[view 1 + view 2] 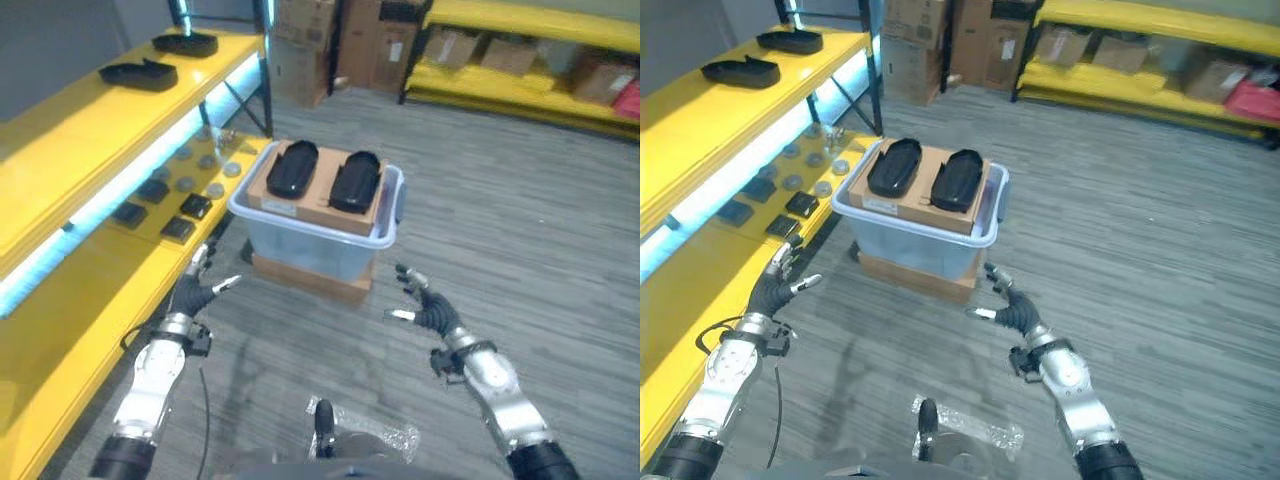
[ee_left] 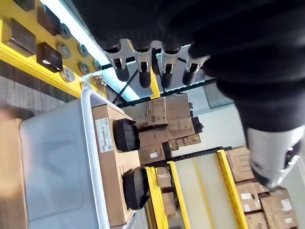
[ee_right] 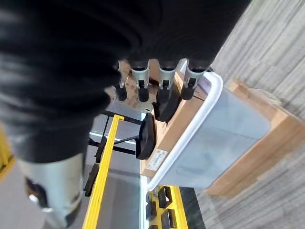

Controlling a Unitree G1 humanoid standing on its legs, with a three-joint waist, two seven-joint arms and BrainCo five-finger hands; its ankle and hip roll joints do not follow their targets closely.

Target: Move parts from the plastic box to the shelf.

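Both robot hands hang with fingers spread, holding nothing: the left robot hand (image 1: 190,296) beside the long yellow metal shelf (image 1: 60,170), the right robot hand (image 1: 428,306) just short of the translucent pale-blue plastic box (image 1: 320,240). Two black oval moulded parts (image 1: 322,175) lie on brown cardboard in the box. The head views also show two more black parts (image 1: 760,58) on the shelf's upper level, while the left wrist view picks out round grey discs (image 2: 66,74) on the lower level.

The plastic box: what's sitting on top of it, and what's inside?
A cardboard box sits in the plastic box, carrying two black parts. The cardboard hides the rest of the inside.
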